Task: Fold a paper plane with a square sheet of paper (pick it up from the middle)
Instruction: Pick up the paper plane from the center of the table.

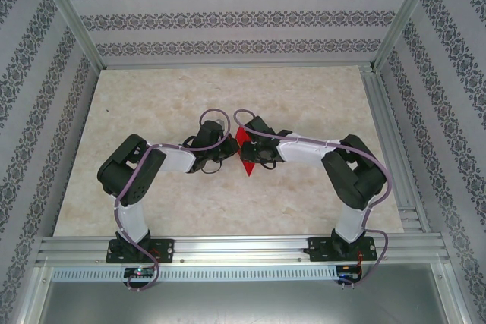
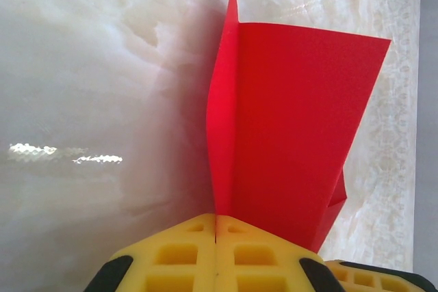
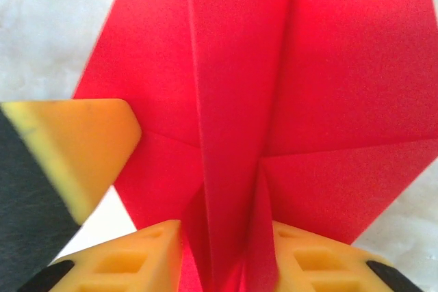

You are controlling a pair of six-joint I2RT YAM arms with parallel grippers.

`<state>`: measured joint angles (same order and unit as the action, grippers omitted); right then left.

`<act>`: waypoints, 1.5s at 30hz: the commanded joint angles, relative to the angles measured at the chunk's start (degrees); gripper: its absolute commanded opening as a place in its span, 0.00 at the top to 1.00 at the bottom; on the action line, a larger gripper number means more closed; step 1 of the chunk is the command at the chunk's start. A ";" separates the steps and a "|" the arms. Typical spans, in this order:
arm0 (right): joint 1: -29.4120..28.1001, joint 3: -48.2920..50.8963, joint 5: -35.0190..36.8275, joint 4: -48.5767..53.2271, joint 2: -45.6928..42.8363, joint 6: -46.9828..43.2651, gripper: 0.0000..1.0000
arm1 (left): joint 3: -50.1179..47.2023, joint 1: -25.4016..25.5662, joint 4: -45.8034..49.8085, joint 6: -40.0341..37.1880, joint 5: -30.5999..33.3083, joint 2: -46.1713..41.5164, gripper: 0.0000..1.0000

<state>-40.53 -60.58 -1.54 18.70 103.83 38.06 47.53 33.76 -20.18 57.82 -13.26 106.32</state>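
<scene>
The red sheet of paper (image 1: pixel 243 150) is folded into lengthwise ridges and stands on edge above the table, between my two grippers. My left gripper (image 2: pixel 216 218) is shut on it, its yellow pads pressed together on the crease of the paper (image 2: pixel 287 128), which rises straight up from them. My right gripper (image 3: pixel 227 227) comes from the other side. Its jaws stand apart and straddle the paper's (image 3: pixel 233 87) middle ridge and flaps without pinching them. In the right wrist view one left finger (image 3: pixel 75 148) shows at the left edge. Seen from above, the left gripper (image 1: pixel 230 152) and right gripper (image 1: pixel 255 152) almost meet.
The marble-patterned table (image 1: pixel 228 96) lies beneath, with patterned walls around it. A metal frame rail (image 1: pixel 235 246) runs along the near edge, and the right rail (image 1: pixel 395 149) borders the table on that side. Both arms bend inward toward the middle.
</scene>
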 commanded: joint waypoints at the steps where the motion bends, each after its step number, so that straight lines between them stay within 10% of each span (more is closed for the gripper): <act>1: -1.00 -2.19 1.76 1.78 1.15 0.25 0.67 | -0.33 -0.62 -1.88 0.98 -0.51 0.42 0.92; 28: -6.22 -10.99 16.47 12.90 6.80 2.80 0.79 | -8.18 -8.57 11.43 -6.45 5.13 -14.62 0.64; 45: 2.89 -20.24 16.79 14.38 5.95 -7.77 0.91 | -5.61 -12.80 38.28 -17.16 22.74 -32.58 0.03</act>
<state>-40.88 -77.78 16.21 33.78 109.03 35.09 40.18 21.85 11.22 44.47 3.75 76.90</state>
